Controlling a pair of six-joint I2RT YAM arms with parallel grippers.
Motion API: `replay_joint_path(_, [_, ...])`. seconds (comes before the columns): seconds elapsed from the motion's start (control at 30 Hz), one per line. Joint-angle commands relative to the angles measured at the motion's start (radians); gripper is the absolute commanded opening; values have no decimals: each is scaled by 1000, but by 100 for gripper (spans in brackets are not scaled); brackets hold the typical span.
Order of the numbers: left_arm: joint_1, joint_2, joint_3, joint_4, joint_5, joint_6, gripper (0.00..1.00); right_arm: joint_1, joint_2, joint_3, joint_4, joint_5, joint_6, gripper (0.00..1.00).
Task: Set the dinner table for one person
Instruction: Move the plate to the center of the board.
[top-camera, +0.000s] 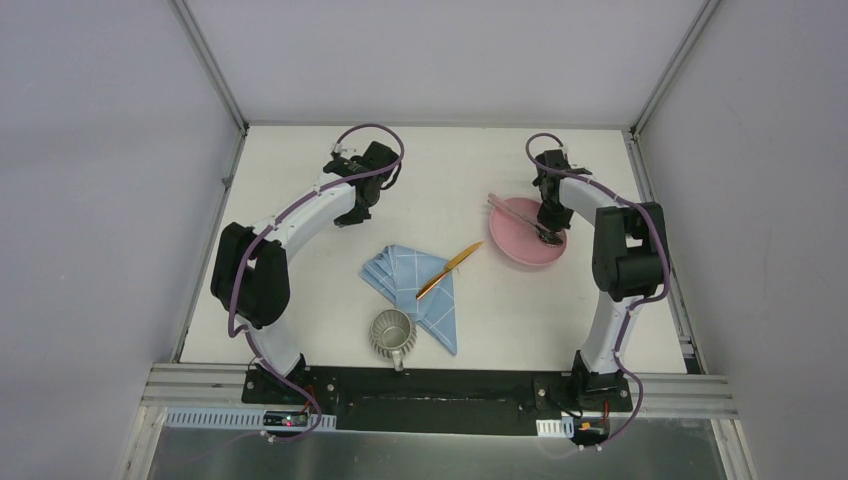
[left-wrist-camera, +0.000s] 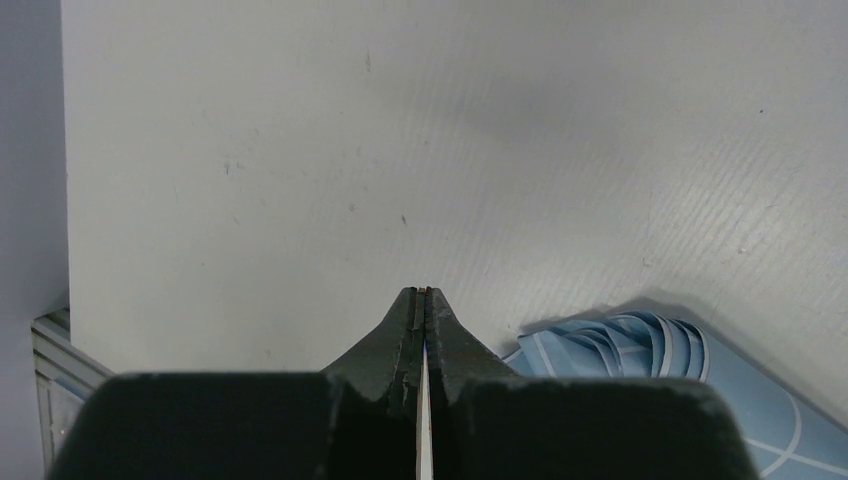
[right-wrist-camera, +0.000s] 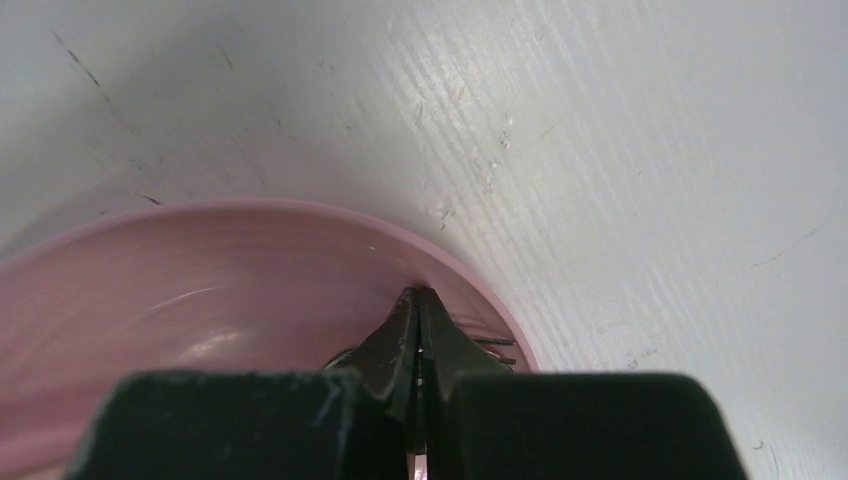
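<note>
The left fingers (left-wrist-camera: 395, 345) are pressed together over the surface (top-camera: 480, 160) around the middle of its left half. The right fingers (right-wrist-camera: 392, 338) are together too, down in the pink plate (top-camera: 520, 252).

The left arm (top-camera: 308, 216) and right arm (top-camera: 601, 340) had white curved links and bulky black joints — purple cables (top-camera: 372, 126) looped along them; fingers (left-wrist-camera: 395, 350) were matte black.

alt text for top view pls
Two robot arms over a white table: right gripper down in a pink plate with a utensil, left gripper above bare table. Between them, an orange knife on a blue napkin, and a metal cup.
</note>
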Motion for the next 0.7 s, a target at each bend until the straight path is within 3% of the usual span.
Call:
replay_joint_path(0.0, [4, -11, 31, 15, -34, 24, 0, -26, 18, -29, -41, 14, 21, 0])
replay_joint_path(0.4, [4, 3, 42, 15, -50, 23, 0, 61, -31, 47, -67, -3, 4, 0])
replay_joint_path(0.47, [1, -2, 47, 16, -58, 24, 0, 88, -34, 89, -93, 18, -4, 4])
replay_joint_path(0.6, [-4, -9, 71, 15, -90, 42, 13, 118, -44, 170, -127, 31, -14, 15])
replay_joint_path(0.67, [-4, -16, 81, 15, -94, 51, 16, 128, -50, 205, -142, 46, -25, 26])
